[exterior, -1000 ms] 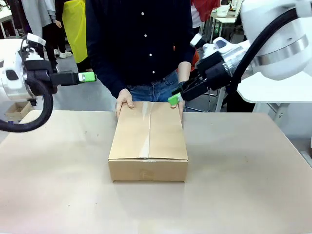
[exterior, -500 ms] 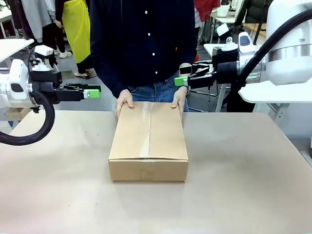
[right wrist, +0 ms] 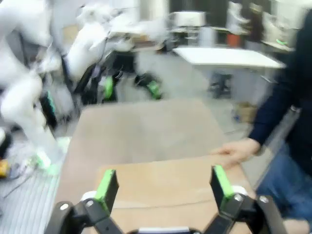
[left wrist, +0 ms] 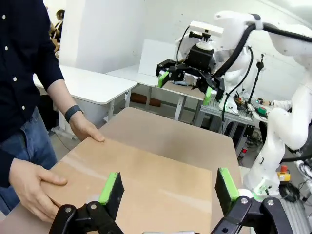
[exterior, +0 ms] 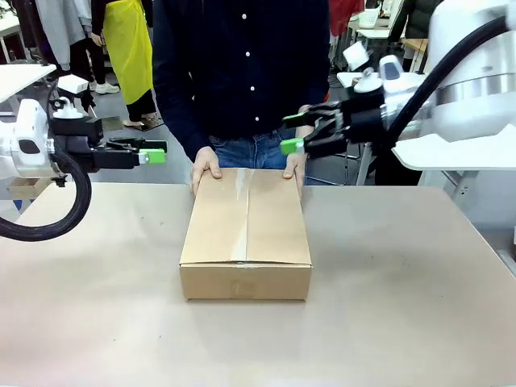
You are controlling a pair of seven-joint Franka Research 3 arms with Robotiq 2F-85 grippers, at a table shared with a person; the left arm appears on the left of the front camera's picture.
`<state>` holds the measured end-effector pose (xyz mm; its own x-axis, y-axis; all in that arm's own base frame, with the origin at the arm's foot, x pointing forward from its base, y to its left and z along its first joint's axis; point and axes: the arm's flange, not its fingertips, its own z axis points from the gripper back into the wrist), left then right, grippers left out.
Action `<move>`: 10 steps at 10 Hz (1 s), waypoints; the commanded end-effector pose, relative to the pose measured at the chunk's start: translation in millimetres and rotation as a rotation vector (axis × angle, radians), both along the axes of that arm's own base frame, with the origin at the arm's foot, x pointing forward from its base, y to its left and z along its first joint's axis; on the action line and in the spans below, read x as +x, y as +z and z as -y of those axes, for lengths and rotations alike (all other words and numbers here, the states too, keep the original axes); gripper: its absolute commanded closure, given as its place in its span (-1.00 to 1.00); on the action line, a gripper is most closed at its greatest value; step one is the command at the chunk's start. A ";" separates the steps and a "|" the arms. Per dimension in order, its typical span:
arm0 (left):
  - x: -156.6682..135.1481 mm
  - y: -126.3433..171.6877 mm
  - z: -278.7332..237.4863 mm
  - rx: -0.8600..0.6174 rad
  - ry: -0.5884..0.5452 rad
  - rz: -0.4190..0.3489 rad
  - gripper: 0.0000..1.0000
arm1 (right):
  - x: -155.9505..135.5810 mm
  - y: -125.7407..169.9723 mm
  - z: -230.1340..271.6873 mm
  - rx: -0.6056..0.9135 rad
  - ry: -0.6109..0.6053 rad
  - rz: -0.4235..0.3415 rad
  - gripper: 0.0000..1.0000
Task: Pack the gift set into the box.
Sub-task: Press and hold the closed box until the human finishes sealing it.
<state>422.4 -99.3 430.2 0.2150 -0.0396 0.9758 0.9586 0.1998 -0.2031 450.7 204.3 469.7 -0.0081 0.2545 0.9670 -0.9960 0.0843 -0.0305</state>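
The box [exterior: 246,234] lies in the middle of the table with its flaps shut and a taped seam along the top. The gift set is out of view. A person at the far side rests both hands [exterior: 206,167] on the box's far edge. My left gripper [exterior: 152,151] hovers open, left of the box and above the table. My right gripper [exterior: 291,133] hangs open just above the person's other hand [exterior: 294,166]. The left wrist view has the open left gripper [left wrist: 168,187] over the box top [left wrist: 146,170]. The right wrist view has the open right gripper [right wrist: 163,187] above the box top [right wrist: 161,192].
Bare tabletop [exterior: 403,306] surrounds the box on the left, right and near sides. A tiny brown carton [exterior: 28,184] sits behind my left arm. White tables and other people stand in the background.
My right gripper has risen and turned, and its fingers now stand spread one above the other. The left gripper dropped slightly a second ago, then held. The box and hands stayed put.
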 end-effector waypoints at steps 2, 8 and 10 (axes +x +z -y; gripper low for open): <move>25.4 -37.9 20.5 0.114 -0.040 0.252 -1.00 | 44.7 -72.8 -17.8 -0.022 0.177 0.087 -1.00; 45.9 -102.7 80.4 0.311 -0.253 0.325 -1.00 | 64.2 -133.1 -39.4 -0.085 0.099 -0.036 -1.00; 56.2 -109.1 85.4 0.325 -0.248 0.288 -1.00 | 71.3 -145.6 -26.6 -0.141 0.051 -0.078 -1.00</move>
<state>470.1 -185.3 317.9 -0.1273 -0.3504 0.9279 0.9918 -0.0328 0.1237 513.0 229.9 324.3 0.0117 0.3541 0.9351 -0.9999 -0.0014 0.0130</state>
